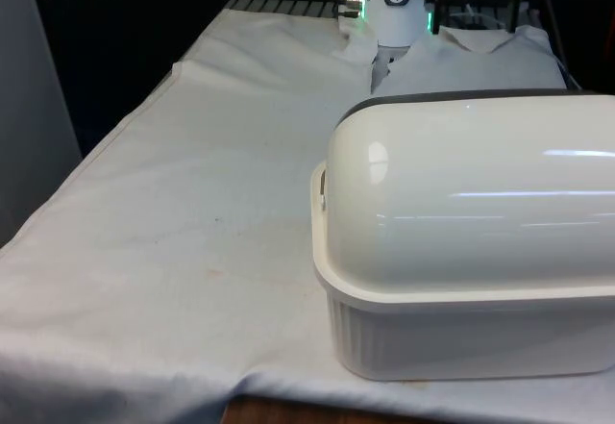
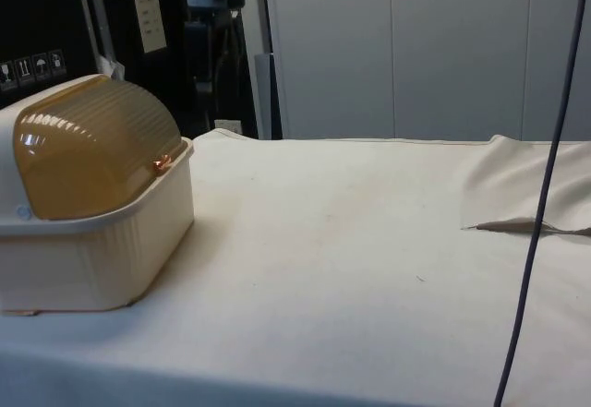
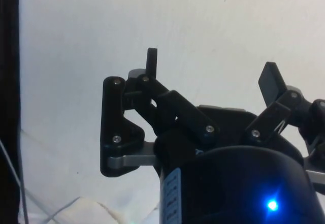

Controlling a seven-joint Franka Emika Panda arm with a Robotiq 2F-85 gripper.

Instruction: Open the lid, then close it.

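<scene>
One bread box (image 1: 471, 241) on the white cloth (image 1: 192, 203). One rounded lid (image 2: 92, 144) on top of the bread box. One gripper (image 3: 210, 76) with two black fingers (image 3: 151, 60).

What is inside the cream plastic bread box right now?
Cannot tell: the cream plastic bread box has its amber ribbed roll-top lid shut, and the opaque walls hide any contents. The open gripper holds nothing.

Bread box on clothed table, near corner, front view's right.

The bread box (image 1: 471, 241) is set on the cloth (image 1: 192, 232) by the near edge; its lid (image 2: 92, 144) is seated down over the base. The gripper (image 3: 210, 74) is held above bare cloth, seemingly well apart from the box.
</scene>
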